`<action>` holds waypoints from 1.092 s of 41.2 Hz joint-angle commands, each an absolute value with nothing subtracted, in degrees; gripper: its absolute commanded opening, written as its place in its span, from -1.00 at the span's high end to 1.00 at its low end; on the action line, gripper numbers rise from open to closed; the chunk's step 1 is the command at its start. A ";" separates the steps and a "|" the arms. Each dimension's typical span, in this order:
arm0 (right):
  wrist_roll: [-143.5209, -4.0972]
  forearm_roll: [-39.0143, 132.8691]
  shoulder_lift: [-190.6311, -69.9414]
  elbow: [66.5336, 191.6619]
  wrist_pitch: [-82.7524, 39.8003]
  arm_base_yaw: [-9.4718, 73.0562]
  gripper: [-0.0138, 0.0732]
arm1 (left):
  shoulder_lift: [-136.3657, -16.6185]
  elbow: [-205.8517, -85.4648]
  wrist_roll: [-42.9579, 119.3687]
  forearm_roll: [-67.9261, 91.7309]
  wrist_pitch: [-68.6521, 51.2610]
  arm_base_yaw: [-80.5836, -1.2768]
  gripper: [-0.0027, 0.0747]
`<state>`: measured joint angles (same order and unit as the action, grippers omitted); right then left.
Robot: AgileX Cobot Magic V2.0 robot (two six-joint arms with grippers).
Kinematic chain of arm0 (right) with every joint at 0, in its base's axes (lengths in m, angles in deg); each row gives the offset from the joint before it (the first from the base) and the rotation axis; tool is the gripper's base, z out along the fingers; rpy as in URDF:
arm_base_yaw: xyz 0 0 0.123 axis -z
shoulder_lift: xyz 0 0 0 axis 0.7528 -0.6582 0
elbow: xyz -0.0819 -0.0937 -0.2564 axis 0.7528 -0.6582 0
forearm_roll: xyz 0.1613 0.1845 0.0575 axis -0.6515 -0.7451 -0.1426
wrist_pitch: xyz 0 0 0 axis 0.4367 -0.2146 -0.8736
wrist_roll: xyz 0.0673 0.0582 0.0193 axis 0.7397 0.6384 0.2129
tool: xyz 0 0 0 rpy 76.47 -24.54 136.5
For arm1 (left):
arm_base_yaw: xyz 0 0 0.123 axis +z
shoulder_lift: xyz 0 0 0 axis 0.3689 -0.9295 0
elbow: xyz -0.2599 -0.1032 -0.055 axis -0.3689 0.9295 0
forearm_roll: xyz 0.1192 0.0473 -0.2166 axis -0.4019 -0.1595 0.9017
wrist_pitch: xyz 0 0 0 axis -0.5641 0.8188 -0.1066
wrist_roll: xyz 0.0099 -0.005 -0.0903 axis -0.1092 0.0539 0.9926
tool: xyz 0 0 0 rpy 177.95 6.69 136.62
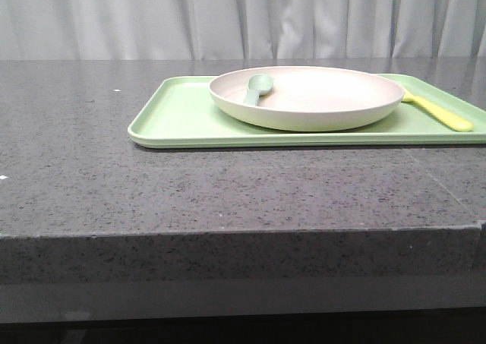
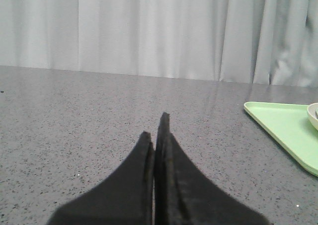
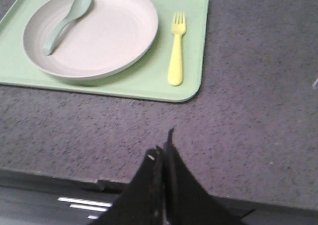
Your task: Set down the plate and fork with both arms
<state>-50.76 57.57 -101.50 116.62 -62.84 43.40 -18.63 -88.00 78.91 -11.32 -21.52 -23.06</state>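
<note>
**Both pincers closed and empty, plate and fork already on the tray**

Left pincer (image 2: pixel 156 135): closed on nothing, low over bare desk (image 1: pixel 76 177), well apart from the tray (image 1: pixel 175 116). Plate (image 1: pixel 319 93) sitting mid-tray, a pale green spoon (image 1: pixel 255 88) lying inside near its left rim. Fork (image 3: pixel 176 48) flat on the tray just beside the plate's right edge, apart from it. Right pincer (image 3: pixel 164 150): closed, empty, near the desk's front edge. Probably final placement; best to keep both arms clear.

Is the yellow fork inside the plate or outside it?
Outside. The fork lies flat on the green tray, beside the plate. Only the spoon is in the plate.
</note>
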 commanded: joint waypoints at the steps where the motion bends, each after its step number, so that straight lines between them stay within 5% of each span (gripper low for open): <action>1: -51.20 59.61 -98.70 112.73 -52.04 45.74 0.84 | -17.36 -87.75 79.53 -11.42 -26.46 -23.41 0.98; 19: -51.20 60.22 -75.18 76.60 -14.13 49.51 0.84 | -17.36 -87.75 79.53 -11.42 -26.46 -23.41 0.98; 45: -51.20 60.22 -70.17 67.35 -5.64 50.32 0.84 | -17.44 -87.75 79.53 -11.42 -26.46 -23.41 0.98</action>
